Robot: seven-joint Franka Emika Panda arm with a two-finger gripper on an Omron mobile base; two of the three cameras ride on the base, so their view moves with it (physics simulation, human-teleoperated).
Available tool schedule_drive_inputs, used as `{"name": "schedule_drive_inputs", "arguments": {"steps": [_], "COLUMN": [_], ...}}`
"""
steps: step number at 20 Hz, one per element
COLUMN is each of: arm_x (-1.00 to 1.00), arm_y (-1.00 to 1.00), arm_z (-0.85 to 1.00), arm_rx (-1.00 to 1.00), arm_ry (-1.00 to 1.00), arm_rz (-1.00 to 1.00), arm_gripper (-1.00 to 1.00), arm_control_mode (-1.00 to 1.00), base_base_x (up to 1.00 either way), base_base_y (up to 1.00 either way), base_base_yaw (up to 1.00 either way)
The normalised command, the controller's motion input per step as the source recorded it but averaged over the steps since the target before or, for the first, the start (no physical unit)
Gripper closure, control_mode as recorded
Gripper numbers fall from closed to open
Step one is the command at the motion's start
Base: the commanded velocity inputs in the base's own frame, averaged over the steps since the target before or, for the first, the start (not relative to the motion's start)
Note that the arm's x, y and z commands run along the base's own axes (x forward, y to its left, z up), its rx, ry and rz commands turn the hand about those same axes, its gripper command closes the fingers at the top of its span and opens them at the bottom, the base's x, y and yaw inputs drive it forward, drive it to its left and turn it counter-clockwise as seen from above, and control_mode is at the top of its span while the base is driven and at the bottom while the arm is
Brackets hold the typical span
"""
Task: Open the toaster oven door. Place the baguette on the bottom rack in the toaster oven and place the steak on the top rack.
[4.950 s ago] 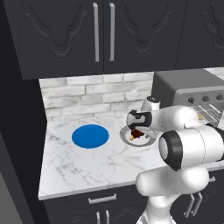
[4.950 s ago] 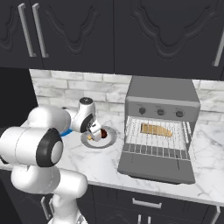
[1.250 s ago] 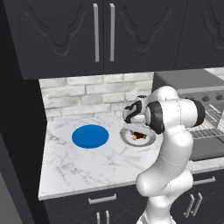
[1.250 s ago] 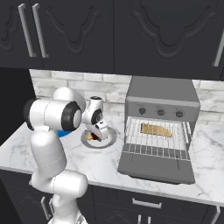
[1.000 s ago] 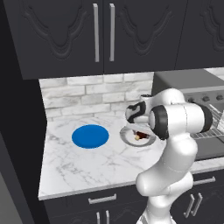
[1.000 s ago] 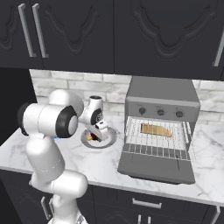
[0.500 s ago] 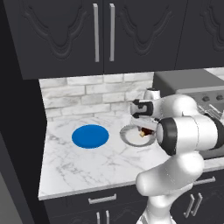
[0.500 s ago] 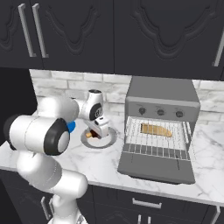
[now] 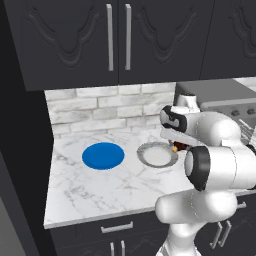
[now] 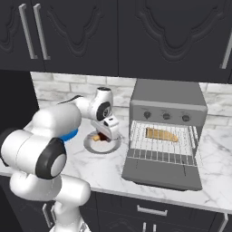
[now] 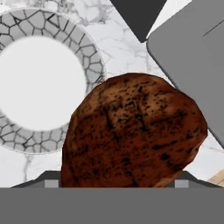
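One toaster oven, one baguette, one steak, two plates.

Five seconds back the steak lay on the grey-rimmed plate with the hand low over it. Now the steak is up off the plate, carried in the hand's grip, and the plate's white middle is bare. The hand has lifted and shifted from above the plate's centre toward the side nearer the toaster oven. The arm's big joint now sits about where it did five seconds back.
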Motion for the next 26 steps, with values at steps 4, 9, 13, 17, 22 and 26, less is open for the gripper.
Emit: {"name": "schedule_drive_inputs", "arguments": {"steps": [4,9,13,17,22,26], "arm_x": [-0.27,-0.29,-0.2,-0.02,0.07,0.12], "arm_y": [-0.47,-0.55,-0.68,-0.66,-0.66,-0.64], "arm_z": [0.32,0.17,0.0,0.0,0.0,-0.05], "arm_rx": [0.0,0.0,0.0,0.0,0.02,0.05], "arm_ry": [0.0,0.0,-0.01,0.0,0.0,0.0], "arm_rz": [0.05,0.02,0.01,0.0,0.0,0.0], "arm_gripper": [1.0,1.0,1.0,1.0,1.0,1.0], "arm_control_mode": [-1.0,-1.0,-1.0,-1.0,-1.0,-1.0], "base_base_x": [0.0,0.0,0.0,0.0,0.0,0.0], "base_base_y": [0.0,0.0,0.0,0.0,0.0,0.0], "base_base_yaw": [0.0,0.0,0.0,0.0,0.0,0.0]}}
